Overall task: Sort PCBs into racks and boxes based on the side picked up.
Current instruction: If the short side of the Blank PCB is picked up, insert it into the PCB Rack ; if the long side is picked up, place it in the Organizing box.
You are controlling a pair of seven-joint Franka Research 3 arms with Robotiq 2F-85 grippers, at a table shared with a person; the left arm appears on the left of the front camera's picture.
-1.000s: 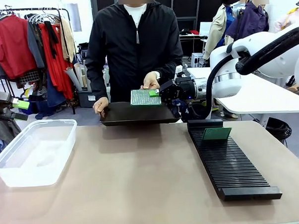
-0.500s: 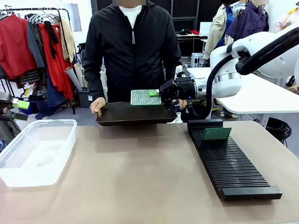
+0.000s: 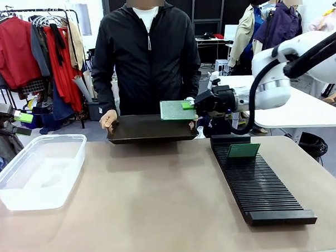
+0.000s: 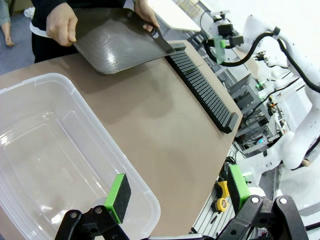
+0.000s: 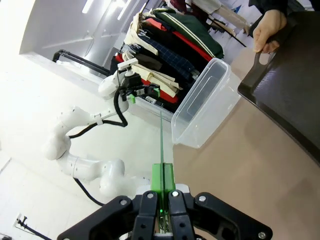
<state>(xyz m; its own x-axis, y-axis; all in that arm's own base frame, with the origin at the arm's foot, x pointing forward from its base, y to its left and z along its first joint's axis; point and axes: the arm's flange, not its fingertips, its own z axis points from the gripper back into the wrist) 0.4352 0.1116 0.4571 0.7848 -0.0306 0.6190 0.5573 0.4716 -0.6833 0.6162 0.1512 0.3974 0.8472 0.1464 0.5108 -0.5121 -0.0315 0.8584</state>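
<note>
Circuit board (image 3: 176,110), held upright by one edge just above the far tray (image 3: 151,129); the jaws of my right gripper (image 3: 189,105) are clenched on it. A second board (image 3: 243,150) stands in the rack (image 3: 263,189) at right. Left gripper (image 4: 178,195), jaws released, hangs over the tub (image 4: 60,150). Risk, as I judge it: the narrow edge grip may let the board pivot or slip in transit, fouling a slot.

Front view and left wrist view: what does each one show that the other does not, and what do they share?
Front view: the right hand shut on a PCB, and a second PCB standing in the rack. Left wrist view: the left hand open above the box. Both: rack, box, and the tray the person holds.
</note>
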